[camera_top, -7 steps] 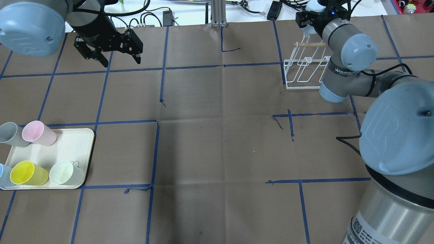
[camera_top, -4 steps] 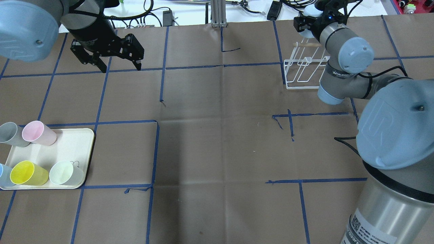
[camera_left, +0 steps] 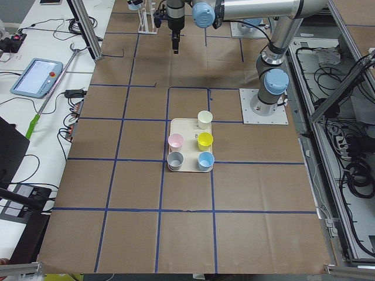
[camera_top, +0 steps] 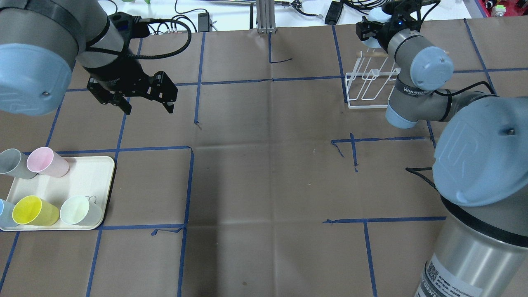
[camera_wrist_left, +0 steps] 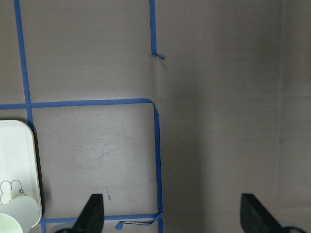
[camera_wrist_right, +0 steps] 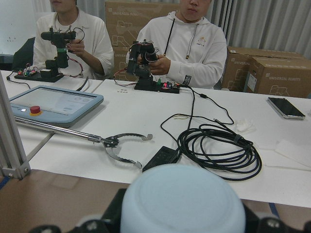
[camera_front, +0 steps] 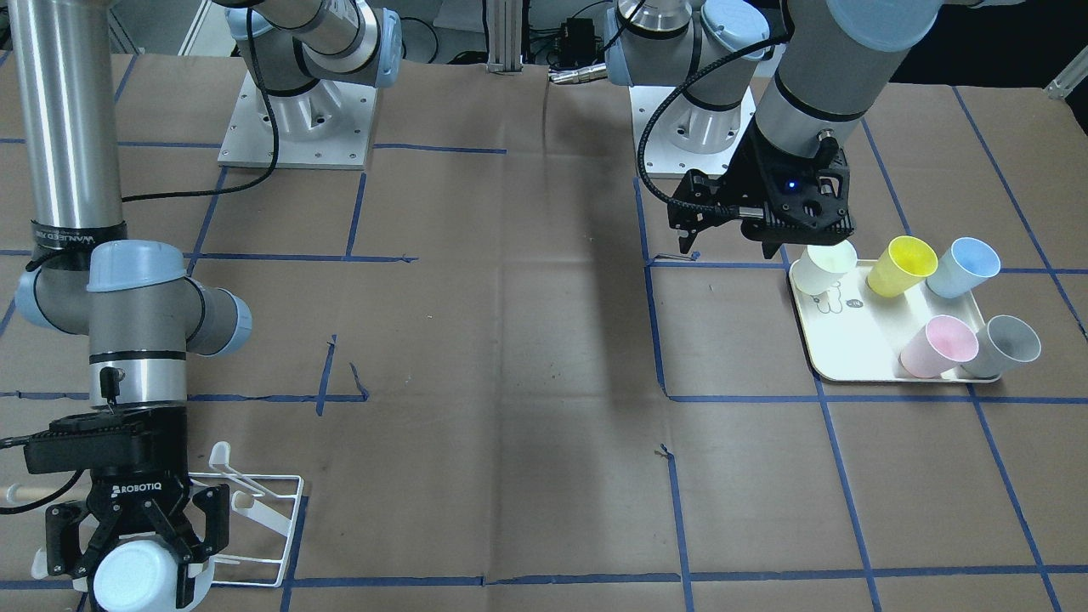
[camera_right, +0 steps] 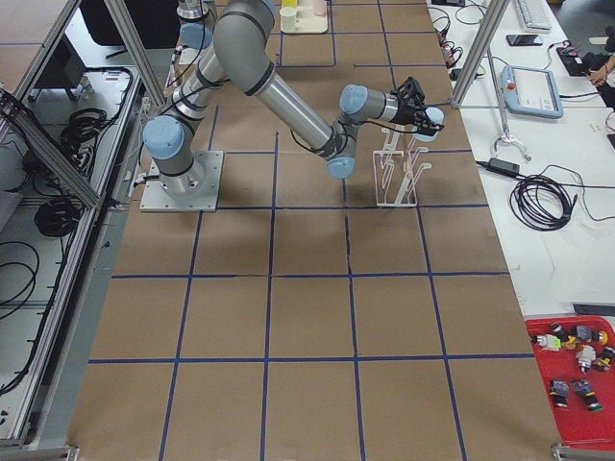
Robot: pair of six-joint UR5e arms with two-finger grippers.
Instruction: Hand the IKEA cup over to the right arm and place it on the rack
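Altogether we count six cups, one tray, one rack and two grippers. Five cups stand mouth-up on the cream tray (camera_front: pixel 850 353): a white cup (camera_front: pixel 829 265), a yellow cup (camera_front: pixel 905 263), a blue cup (camera_front: pixel 965 265), a pink cup (camera_front: pixel 939 344) and a grey cup (camera_front: pixel 1007 344).

The sixth, the pale-blue IKEA cup (camera_front: pixel 127 586), is clamped between the fingers of the right gripper (camera_front: pixel 136 557). Its rounded base faces the right wrist camera. It is held at the end of the white wire rack (camera_top: pixel 367 88) farthest from the robot, just beside the wooden dowel (camera_top: pixel 373 54). We cannot tell whether it touches a prong.

The left gripper (camera_top: pixel 148 108) has its fingers (camera_wrist_left: pixel 92 213) spread wide with nothing between them. It hangs over the brown table (camera_top: pixel 264 165), off the tray corner where the white cup stands.

From overhead, the right arm (camera_top: pixel 429 66) covers one side of the rack and most of the IKEA cup. There the picture's left edge cuts off the blue cup and part of the grey cup. In the front view, the bottom edge clips the IKEA cup, and the white cup partly hides a drawing on the tray.
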